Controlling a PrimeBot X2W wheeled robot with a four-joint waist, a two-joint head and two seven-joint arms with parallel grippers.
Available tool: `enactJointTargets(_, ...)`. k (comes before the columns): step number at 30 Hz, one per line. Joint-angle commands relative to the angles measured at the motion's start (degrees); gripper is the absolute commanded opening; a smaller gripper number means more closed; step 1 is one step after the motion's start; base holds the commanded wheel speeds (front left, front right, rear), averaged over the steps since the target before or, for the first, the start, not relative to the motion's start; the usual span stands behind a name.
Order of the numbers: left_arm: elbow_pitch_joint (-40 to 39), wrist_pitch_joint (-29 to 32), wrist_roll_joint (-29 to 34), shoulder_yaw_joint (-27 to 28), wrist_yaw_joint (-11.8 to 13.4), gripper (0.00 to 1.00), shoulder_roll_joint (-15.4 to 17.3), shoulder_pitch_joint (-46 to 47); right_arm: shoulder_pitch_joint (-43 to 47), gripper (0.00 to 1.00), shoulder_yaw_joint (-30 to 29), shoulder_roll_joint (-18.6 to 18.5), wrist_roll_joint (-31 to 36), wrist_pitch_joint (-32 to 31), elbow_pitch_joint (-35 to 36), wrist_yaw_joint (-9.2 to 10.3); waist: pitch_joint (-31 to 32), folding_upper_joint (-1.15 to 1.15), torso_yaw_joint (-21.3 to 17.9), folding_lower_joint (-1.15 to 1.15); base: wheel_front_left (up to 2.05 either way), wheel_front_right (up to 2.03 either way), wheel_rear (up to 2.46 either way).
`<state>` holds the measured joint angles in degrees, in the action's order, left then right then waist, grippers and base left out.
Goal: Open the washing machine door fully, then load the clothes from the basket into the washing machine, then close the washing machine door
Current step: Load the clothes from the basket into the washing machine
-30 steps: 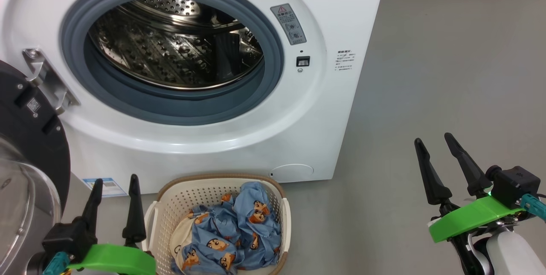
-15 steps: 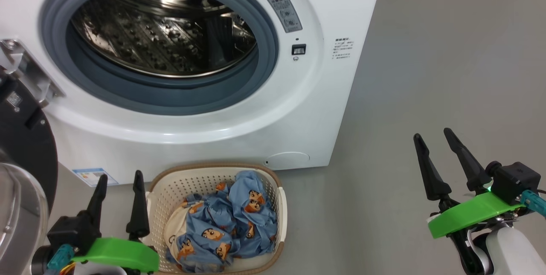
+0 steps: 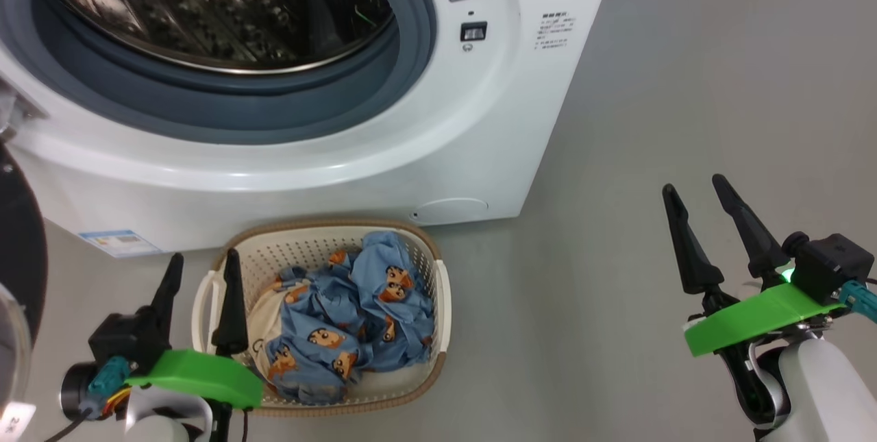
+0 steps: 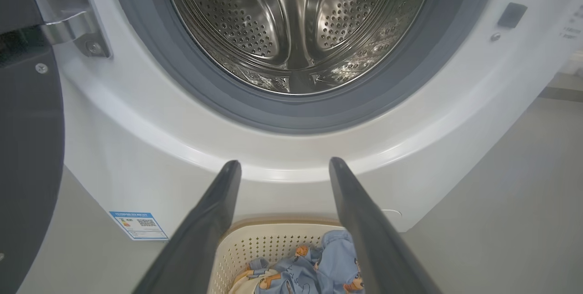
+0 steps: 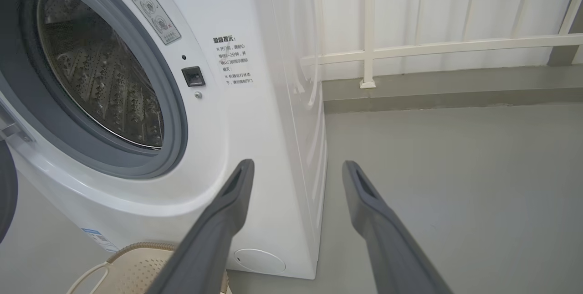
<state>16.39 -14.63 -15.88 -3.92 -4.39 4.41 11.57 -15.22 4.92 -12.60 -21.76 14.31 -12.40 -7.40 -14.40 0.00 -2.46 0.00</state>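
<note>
Washing machine door (image 3: 17, 243) open, clothes (image 3: 356, 305) heaped in the basket (image 3: 425, 250).
The basket sits on the floor (image 3: 616, 305) just before the washing machine (image 3: 479, 120). The left pincer (image 3: 204, 257) hovers spread wide by the basket's left rim, and the right pincer (image 3: 693, 183), equally wide and holding nothing, is well apart over bare floor.

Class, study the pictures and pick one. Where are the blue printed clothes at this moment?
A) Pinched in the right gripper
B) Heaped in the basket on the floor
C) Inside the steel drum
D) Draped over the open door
B: the clothes lie heaped in the basket on the floor in front of the washing machine. No fabric is visible in the drum, and the right gripper is open and holds nothing.
</note>
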Motion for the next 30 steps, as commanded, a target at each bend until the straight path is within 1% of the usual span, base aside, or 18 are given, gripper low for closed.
enactJointTargets(1, 0.0, -0.3, 0.0, 1.4, -0.2, 1.00, 1.3, 2.6, -1.6, 1.00, 1.4, 0.0, -0.2, 0.7, 1.7, -0.09, -2.9, 0.00, -0.8, 0.00, 0.00, 0.00, 0.00)
enactJointTargets(7, 2.9, -0.2, 0.1, 0.8, -0.4, 1.00, 1.7, 5.0, -2.8, 1.00, 1.5, 0.4, -0.2, 0.7, 2.0, -0.09, -6.2, 0.00, -1.4, 0.00, 0.00, 0.00, 0.00)
enactJointTargets(13, 8.8, 0.1, -0.3, 0.4, -0.5, 1.00, 2.1, 9.1, -4.9, 1.00, 1.5, 0.9, -0.1, 0.7, 2.6, -0.09, -11.2, 0.00, -2.3, 0.00, 0.00, 0.00, 0.00)
enactJointTargets(19, 16.4, 0.8, -1.5, 0.4, -0.9, 1.00, 2.4, 13.6, -7.3, 1.00, 1.9, 1.5, -0.3, 0.7, 3.0, -0.09, -15.6, 0.00, -3.6, 0.00, 0.00, 0.00, 0.00)
enactJointTargets(30, 31.5, 1.9, -2.6, -0.8, -2.0, 1.00, 4.3, 22.4, -12.2, 1.00, 3.0, 2.9, -0.6, 0.7, 4.0, -0.09, -22.9, 0.00, -6.1, 0.00, 0.00, 0.00, 0.00)
